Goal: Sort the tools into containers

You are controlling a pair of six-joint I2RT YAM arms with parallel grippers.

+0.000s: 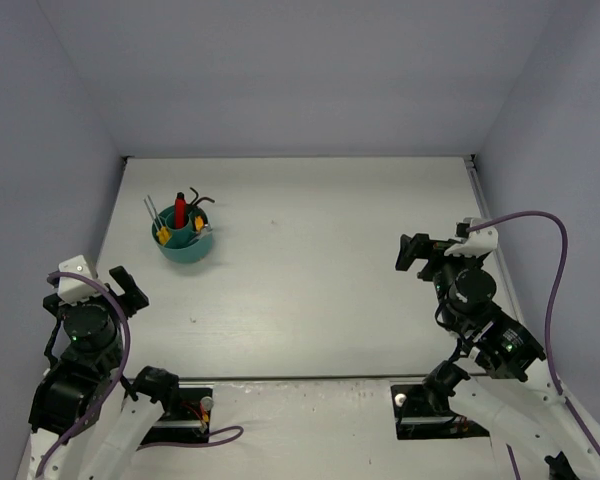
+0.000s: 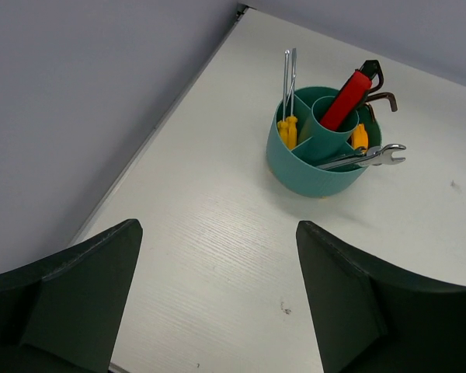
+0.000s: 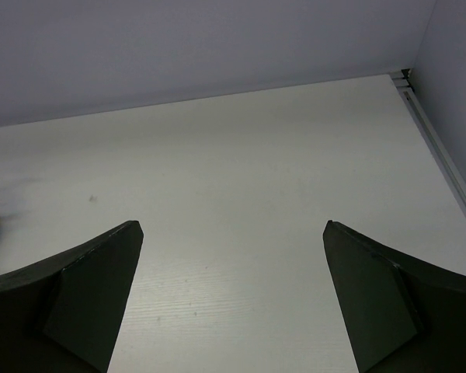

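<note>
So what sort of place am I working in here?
Probably a lab test cell rather than a real workshop: a bare white table boxed in by plain grey walls, with one teal tub of tools on it.

Teal tub, tools, perhaps hex keys

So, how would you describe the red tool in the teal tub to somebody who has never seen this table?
On the white table, look to the far left, where one round teal tub stands. The red tool leans in its central cup, black end up. It alone is red: the screwdrivers beside it have yellow handles and the wrenches are silver.
</note>
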